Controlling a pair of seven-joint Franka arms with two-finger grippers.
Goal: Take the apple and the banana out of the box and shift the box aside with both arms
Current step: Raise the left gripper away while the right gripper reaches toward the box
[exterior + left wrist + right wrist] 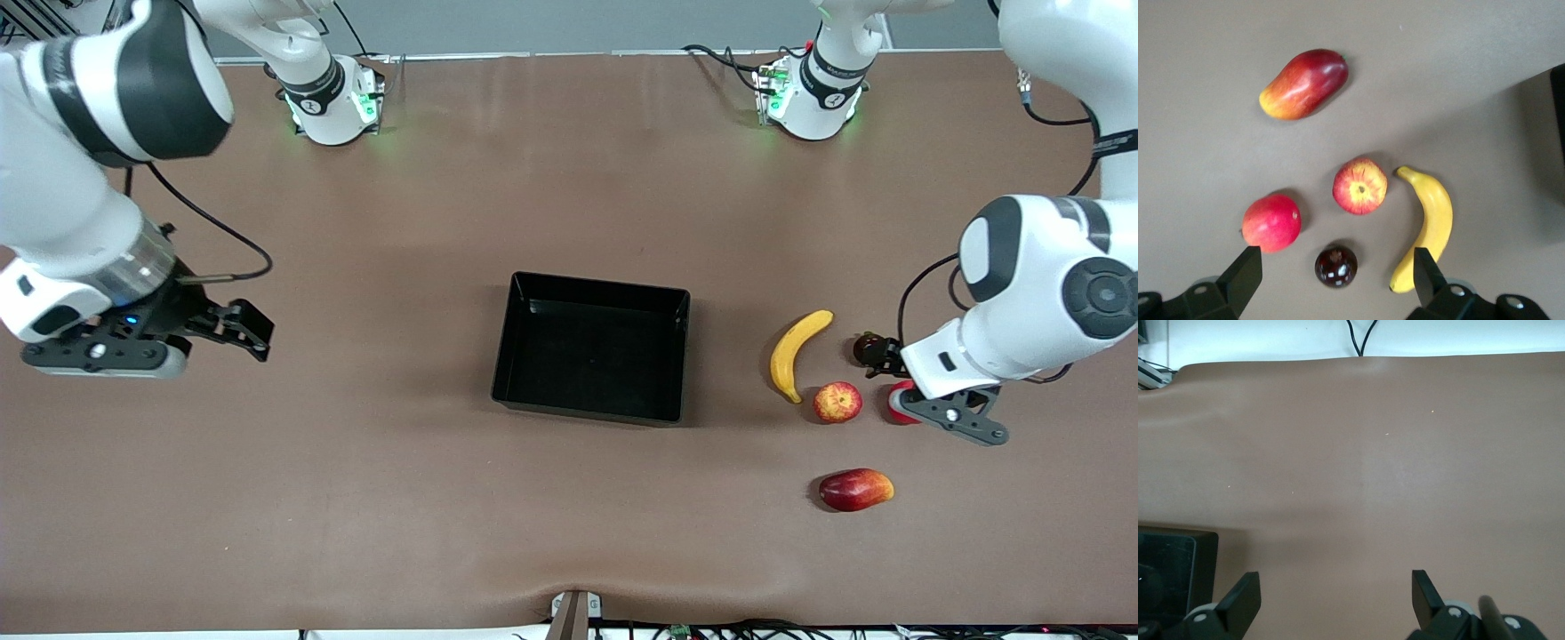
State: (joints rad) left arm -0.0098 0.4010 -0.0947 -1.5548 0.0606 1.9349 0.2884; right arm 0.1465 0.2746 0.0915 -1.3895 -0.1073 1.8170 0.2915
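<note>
Box point(591, 348) sits empty mid-table. Banana point(797, 353) and apple point(837, 402) lie on the table beside the box, toward the left arm's end. Left tool point(1331, 280) hovers wide over the fruit, holding nothing; right tool point(236, 327) wide and empty toward the right arm's end. Risk: uneven pushes could skew the box into the banana. Table point(356, 498): smooth brown mat, grey floor beyond it.

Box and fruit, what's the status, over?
Both grippers open, left gripper over fruit, right gripper waiting. Box empty; apple, banana already out. Nothing blocking.
</note>
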